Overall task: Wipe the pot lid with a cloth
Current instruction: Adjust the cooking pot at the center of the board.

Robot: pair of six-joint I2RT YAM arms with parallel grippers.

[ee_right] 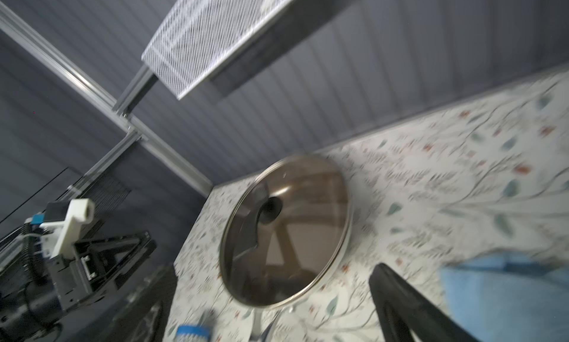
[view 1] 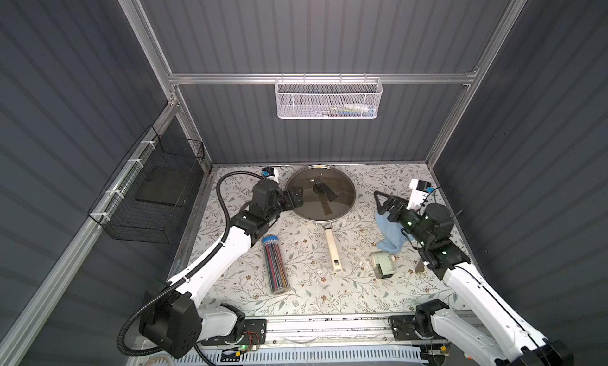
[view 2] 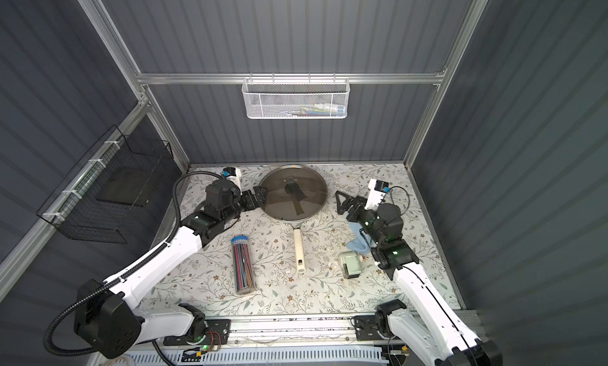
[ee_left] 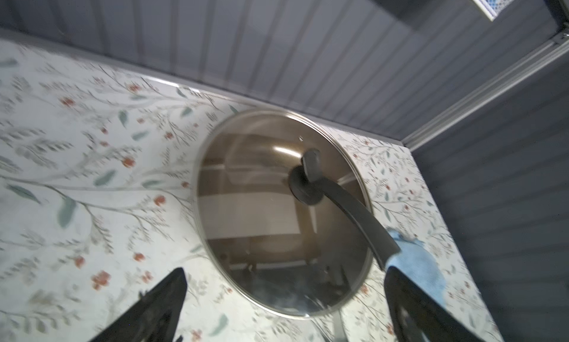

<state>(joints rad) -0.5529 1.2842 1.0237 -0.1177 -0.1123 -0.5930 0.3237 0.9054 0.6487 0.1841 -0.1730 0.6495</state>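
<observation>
The black left gripper (view 1: 295, 198) stands open and empty, just beside the round clear glass pot lid (view 1: 340, 191). The lid covers a dark, cream-handled pan (view 1: 333, 249). The right gripper (view 1: 378, 203) is likewise open, near the lid. The light blue terry cloth (view 1: 391, 236) lies under the right arm.

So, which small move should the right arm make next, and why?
Probably lower the right gripper onto the cloth and close. Its jaws stand open and empty, the cloth lies loose on the table beside them, and the pot lid rests on the pan.
</observation>
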